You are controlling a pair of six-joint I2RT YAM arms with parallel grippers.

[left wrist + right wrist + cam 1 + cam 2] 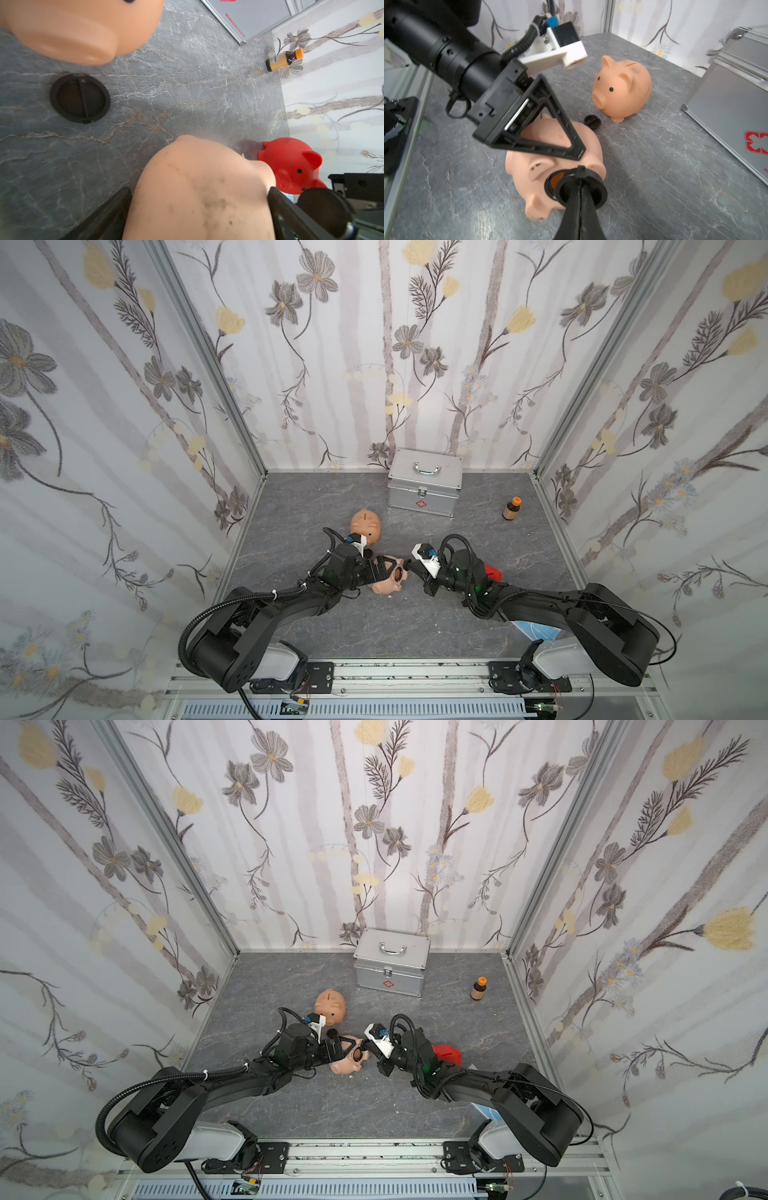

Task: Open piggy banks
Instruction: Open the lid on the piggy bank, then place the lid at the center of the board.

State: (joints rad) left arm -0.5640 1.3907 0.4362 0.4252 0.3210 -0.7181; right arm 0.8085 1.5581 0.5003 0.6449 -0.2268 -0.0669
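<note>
A peach piggy bank (529,166) lies on its side mid-table, and my left gripper (198,193) clamps its body with the jaws spread wide, one on each flank. My right gripper (581,176) is shut on this pig's black plug (601,190), held just off the open belly hole (553,180). A second peach piggy bank (365,524) stands upright behind, with a loose black plug (80,98) on the table beside it. The red piggy bank (291,164) stands behind my right arm, half hidden in both top views.
A silver case (426,489) stands against the back wall, a brown bottle (512,509) to its right. Papered walls close in three sides. A blue-and-white item (536,630) lies under my right arm near the front edge.
</note>
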